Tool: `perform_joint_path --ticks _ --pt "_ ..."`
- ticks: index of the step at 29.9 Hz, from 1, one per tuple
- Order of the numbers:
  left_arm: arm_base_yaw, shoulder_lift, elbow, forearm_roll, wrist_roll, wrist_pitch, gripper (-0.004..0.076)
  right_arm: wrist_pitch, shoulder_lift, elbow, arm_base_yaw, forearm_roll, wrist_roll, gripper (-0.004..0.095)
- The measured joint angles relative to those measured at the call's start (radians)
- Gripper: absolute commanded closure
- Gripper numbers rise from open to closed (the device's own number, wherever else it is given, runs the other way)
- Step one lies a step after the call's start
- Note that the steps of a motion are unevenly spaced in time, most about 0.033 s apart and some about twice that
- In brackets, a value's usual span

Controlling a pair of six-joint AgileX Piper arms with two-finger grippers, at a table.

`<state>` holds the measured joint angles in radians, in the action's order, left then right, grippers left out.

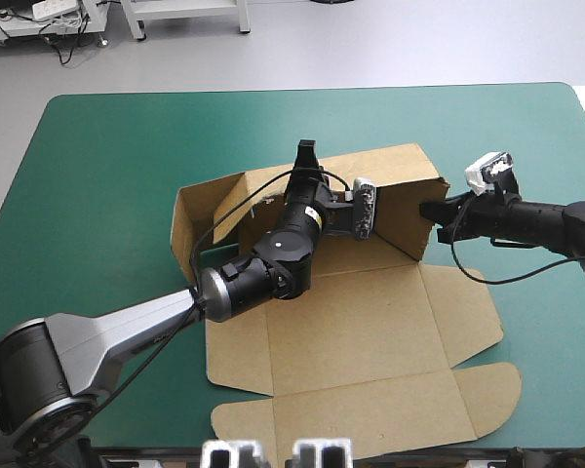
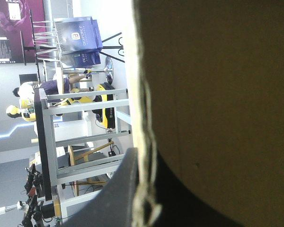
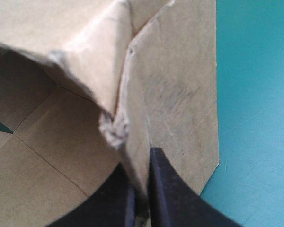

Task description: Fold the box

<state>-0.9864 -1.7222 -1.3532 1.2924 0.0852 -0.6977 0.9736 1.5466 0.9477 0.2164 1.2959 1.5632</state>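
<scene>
The brown box (image 1: 351,331) lies mid-table with its back and side walls raised and its lid flat toward the front edge. My left gripper (image 1: 305,158) reaches over the box's floor to the top edge of the back wall. In the left wrist view the fingers (image 2: 120,189) are all but shut, with the box's (image 2: 217,94) board edge between them. My right gripper (image 1: 432,211) is at the box's right rear corner. In the right wrist view it (image 3: 142,196) is shut on the upright side wall of the box (image 3: 180,94), whose corner looks frayed.
The teal-green cover (image 1: 97,175) lies bare to the left, right and behind the box. The lid's rounded flaps (image 1: 487,390) reach close to the table's front edge. The left arm (image 1: 127,327) crosses the front left of the table.
</scene>
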Motion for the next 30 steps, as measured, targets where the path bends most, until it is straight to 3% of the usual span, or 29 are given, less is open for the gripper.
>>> perform_joint_path --ticks 8,10,16,23,30 --pt "-0.001 -0.001 0.0 -0.005 0.007 0.046 0.026 -0.015 0.0 0.0 0.0 0.008 -0.025 0.0909" --pt "-0.001 -0.001 0.0 -0.005 0.038 0.055 0.0224 -0.016 0.0 0.0 0.0 0.007 -0.036 0.0909" --pt "-0.037 0.028 0.002 -0.008 0.154 0.058 0.0269 -0.03 0.0 0.002 0.0 -0.002 -0.069 0.0909" --pt "-0.138 0.152 0.002 0.09 0.217 0.032 0.0407 -0.047 -0.003 0.005 -0.009 -0.01 -0.108 0.0908" --pt "-0.079 0.266 0.002 0.284 0.496 -0.115 0.0525 -0.151 -0.063 0.007 -0.103 -0.071 -0.191 0.0908"
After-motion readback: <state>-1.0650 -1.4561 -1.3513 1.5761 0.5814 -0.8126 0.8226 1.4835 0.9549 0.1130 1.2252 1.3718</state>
